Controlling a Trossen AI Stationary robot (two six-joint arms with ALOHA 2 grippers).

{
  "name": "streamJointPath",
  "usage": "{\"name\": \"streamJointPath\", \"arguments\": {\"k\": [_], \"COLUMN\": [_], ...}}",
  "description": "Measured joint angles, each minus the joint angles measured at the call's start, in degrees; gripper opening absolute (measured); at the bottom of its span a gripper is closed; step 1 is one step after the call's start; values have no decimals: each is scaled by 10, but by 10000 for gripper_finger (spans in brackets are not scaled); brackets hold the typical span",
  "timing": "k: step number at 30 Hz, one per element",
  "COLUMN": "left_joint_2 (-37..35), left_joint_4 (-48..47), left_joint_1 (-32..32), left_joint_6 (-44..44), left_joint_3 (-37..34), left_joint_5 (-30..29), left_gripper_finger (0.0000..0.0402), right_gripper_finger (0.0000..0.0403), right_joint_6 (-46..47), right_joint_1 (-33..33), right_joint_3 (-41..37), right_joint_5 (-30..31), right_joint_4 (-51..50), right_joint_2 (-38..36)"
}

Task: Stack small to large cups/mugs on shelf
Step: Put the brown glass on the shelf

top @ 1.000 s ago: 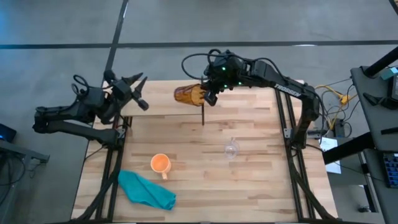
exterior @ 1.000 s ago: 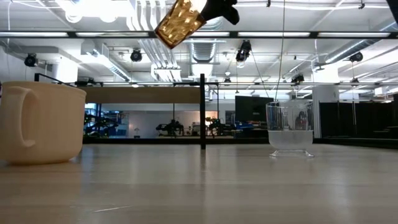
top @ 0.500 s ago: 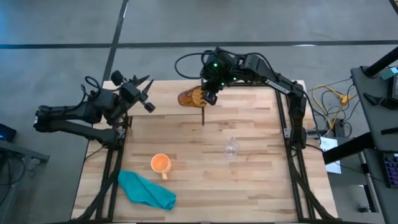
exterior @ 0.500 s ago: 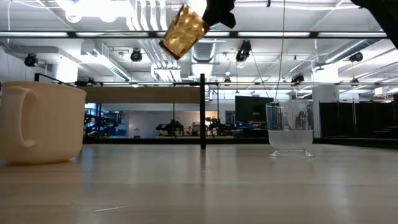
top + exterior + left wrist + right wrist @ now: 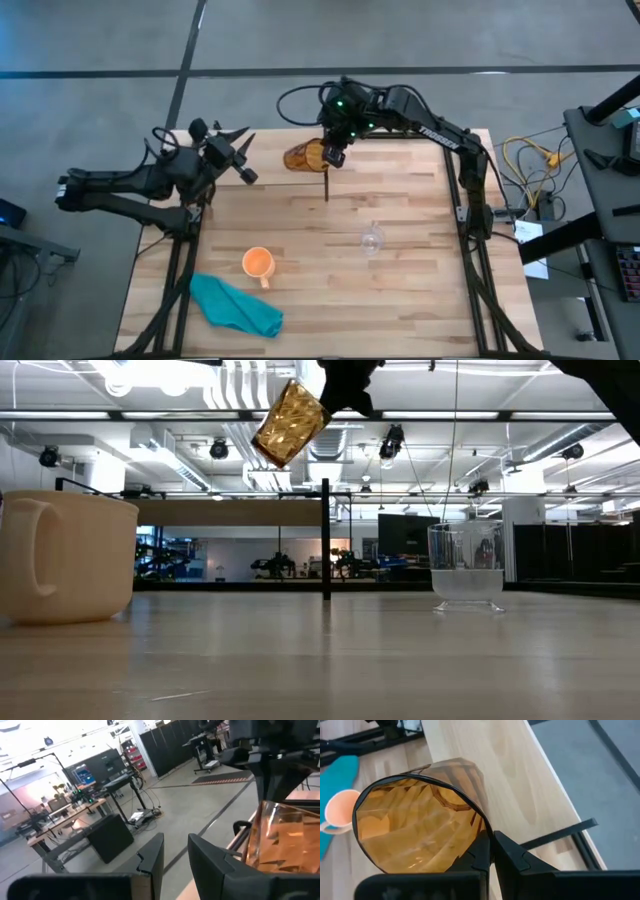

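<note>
Overhead, faceted translucent amber tumbler (image 5: pixel 299 156) tilted, rim clenched by right end effector (image 5: pixel 331 155) above pale wooden shelf (image 5: pixel 390 160).

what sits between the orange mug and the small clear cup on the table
Nothing: in the high view only bare wooden tabletop runs from the orange mug to the clear cup. The teal cloth lies off that line.

The tumbler (image 5: pixel 302 156) is translucent amber with a faceted, diamond-like pattern. The mug (image 5: pixel 259 264) is orange, the small cup (image 5: pixel 372 240) clear glass, and the cloth (image 5: pixel 236 305) teal. The worktop (image 5: pixel 400 300) shows pale wooden planks; the shelf (image 5: pixel 400 158) is slightly lighter, edged by black rods. Both arms are dark.
</note>
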Motion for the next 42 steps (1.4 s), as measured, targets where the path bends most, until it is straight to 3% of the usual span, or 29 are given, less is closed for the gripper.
{"name": "streamJointPath", "arguments": {"k": [8, 14, 18, 27, 34, 42], "left_joint_2": [22, 27, 33, 69, 88, 91], "left_joint_4": [-1, 0, 0, -156, -242, -244], "left_joint_1": [-1, -2, -2, -4, -6, -7], "left_joint_6": [4, 3, -6, -136, -71, -71], "left_joint_3": [15, 30, 47, 118, 133, 144], "left_joint_5": [13, 98, 141, 349, 518, 588], "left_gripper_finger": [74, 74, 74, 74, 74, 74], "right_gripper_finger": [9, 8, 9, 9, 9, 9], "right_joint_6": [41, 76, 86, 96, 74, 68], "right_joint_1": [21, 66, 94, 115, 117, 117], "right_joint_3": [1, 1, 1, 0, 0, -1], "right_joint_5": [-36, -37, -37, -36, -48, -68], "right_joint_4": [-59, -177, -186, -203, -204, -204], "right_joint_2": [-23, -24, -19, 23, 79, 119]}}
